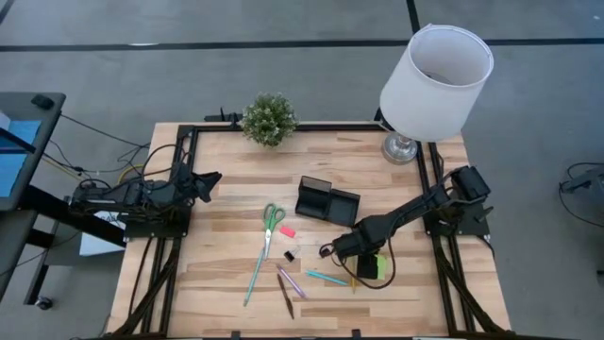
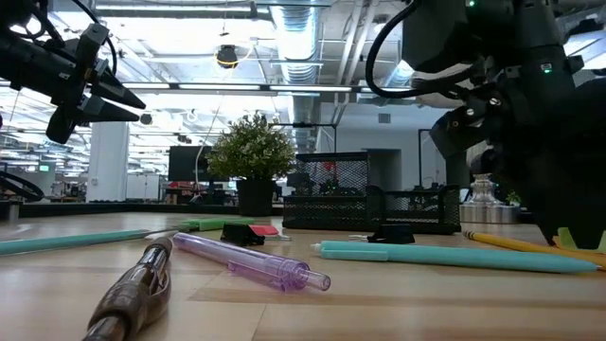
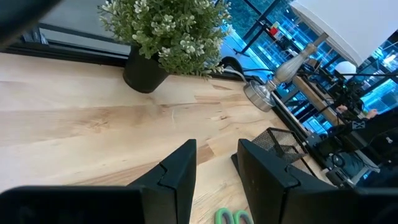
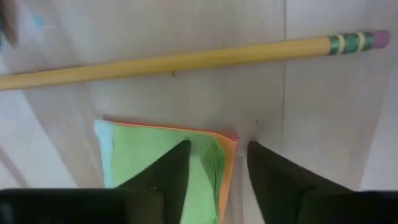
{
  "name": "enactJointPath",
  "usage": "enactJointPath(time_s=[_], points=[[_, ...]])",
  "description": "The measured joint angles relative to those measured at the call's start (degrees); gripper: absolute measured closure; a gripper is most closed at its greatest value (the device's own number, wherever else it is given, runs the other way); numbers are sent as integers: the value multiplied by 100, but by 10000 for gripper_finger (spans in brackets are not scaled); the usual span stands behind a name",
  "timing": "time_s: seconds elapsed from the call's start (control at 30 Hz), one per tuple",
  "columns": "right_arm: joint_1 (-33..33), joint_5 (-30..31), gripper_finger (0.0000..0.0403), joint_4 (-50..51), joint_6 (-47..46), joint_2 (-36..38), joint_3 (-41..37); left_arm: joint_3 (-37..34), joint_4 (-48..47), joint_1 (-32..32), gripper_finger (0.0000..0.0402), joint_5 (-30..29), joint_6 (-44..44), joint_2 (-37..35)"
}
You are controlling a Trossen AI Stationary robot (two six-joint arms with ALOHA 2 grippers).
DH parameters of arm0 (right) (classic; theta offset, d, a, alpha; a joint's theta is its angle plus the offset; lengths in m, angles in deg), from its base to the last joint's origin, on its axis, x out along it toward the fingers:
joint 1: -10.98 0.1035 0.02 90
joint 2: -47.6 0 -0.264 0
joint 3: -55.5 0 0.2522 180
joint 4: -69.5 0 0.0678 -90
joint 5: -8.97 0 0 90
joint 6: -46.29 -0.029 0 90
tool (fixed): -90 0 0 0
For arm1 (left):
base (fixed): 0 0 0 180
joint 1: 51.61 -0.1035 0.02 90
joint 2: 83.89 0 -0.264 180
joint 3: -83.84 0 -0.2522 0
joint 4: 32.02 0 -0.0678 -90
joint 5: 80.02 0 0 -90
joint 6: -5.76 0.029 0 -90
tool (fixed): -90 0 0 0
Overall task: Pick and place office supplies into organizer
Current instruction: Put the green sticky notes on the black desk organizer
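The black mesh organizer stands mid-table. Green-handled scissors, a pink eraser and black binder clips lie to its near left, and pens lie nearer the near edge. My right gripper is open, pointing down over the lime-green sticky-note pad. One finger is above the pad's top sheet and the other is off its orange-edged side. The yellow pencil lies flat just beyond. My left gripper waits open at the table's left side, raised. My right gripper straddles the pad's side edge from above. I cannot tell whether either finger touches the pad, which lies on the table.
A potted plant stands at the far edge and a white-shaded lamp at the far right corner. A teal pen, a purple pen and a brown pen lie near the front edge. Bare wood lies between the left gripper and the organizer.
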Motion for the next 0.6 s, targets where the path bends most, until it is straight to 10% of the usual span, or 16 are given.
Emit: enactJointPath(time_s=[0.2,0.6], points=[[-39,-277,384,-147,-104,-6,-4,0,-1,0,292,0,0,0],[-338,286,399,594,-1266,1058,1194,0,-1,0,292,2,-175,2]])
